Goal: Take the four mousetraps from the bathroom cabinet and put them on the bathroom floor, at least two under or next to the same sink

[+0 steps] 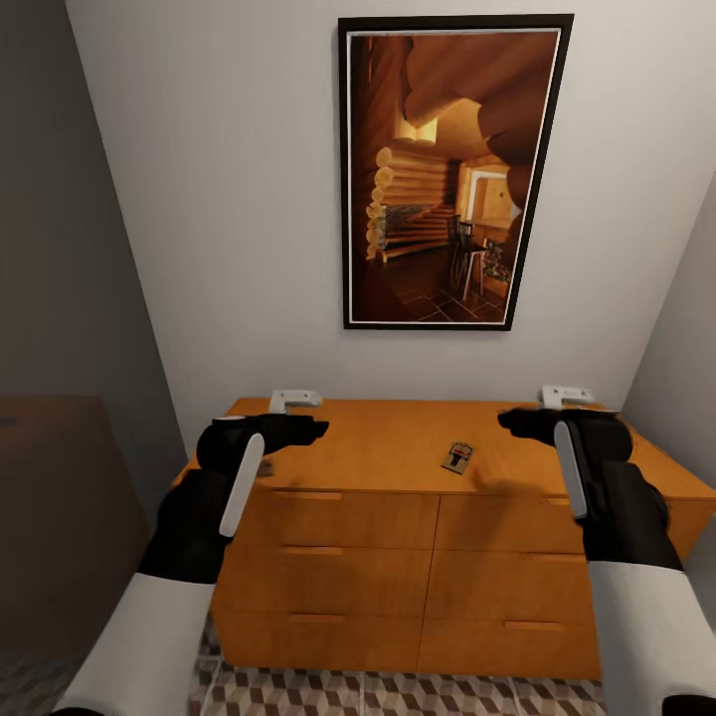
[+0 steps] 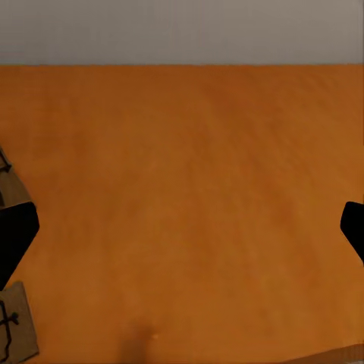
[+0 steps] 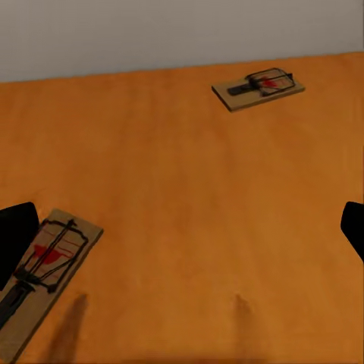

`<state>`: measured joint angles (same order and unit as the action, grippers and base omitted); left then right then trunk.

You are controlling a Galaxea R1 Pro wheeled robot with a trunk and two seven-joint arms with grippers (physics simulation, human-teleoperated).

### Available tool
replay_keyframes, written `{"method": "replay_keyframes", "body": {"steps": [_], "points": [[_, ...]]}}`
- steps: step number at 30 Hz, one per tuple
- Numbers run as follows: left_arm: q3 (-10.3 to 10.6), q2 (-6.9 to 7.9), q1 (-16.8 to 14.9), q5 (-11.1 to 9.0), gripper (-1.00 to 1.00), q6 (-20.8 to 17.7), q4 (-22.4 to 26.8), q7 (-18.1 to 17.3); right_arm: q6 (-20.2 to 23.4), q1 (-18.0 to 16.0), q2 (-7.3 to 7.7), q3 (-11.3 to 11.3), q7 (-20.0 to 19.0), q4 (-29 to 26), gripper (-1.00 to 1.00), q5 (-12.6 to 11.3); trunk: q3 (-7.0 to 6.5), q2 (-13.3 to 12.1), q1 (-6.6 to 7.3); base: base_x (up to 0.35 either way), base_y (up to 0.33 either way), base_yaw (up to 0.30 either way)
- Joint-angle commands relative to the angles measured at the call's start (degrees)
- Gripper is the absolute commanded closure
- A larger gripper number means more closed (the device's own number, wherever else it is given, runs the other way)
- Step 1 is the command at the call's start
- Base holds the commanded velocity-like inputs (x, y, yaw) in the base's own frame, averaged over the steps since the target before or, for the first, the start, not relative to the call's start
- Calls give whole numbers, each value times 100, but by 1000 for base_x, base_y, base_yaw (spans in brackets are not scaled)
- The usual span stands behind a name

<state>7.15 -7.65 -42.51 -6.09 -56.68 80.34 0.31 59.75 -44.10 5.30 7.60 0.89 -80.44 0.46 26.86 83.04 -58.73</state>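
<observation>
Both end effectors, left [image 1: 316,430] and right [image 1: 505,420], hover spread open over the cabinet [image 1: 398,443]. One mousetrap [image 1: 457,456] lies centre-right in the frame; a careless low approach could push it away.

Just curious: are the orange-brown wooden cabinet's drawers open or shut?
Shut. On the orange-brown wooden cabinet, all visible drawer fronts sit flush, with no gaps showing.

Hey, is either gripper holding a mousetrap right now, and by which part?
No. The left gripper and right gripper are open over the cabinet top; a mousetrap lies untouched.
</observation>
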Motion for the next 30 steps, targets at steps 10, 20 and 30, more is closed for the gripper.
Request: {"method": "replay_keyframes", "body": {"steps": [10, 20, 30], "points": [[-74, 126, -33, -19, -100, -229, 158, 4, 25, -115, -244, -3, 77, 382, -100, 12, 7, 4, 0, 0, 0, 0], [-94, 235, -36, -28, -100, -255, 236, 9, 25, -132, -447, -4, 128, 515, -100, 14, 7, 4, 0, 137, 0, 0], [-99, 335, -38, -58, -100, -265, 258, 5, 25, -135, -499, -59, 128, 545, -100, 4, 7, 4, 0, 294, 0, 0]]}}
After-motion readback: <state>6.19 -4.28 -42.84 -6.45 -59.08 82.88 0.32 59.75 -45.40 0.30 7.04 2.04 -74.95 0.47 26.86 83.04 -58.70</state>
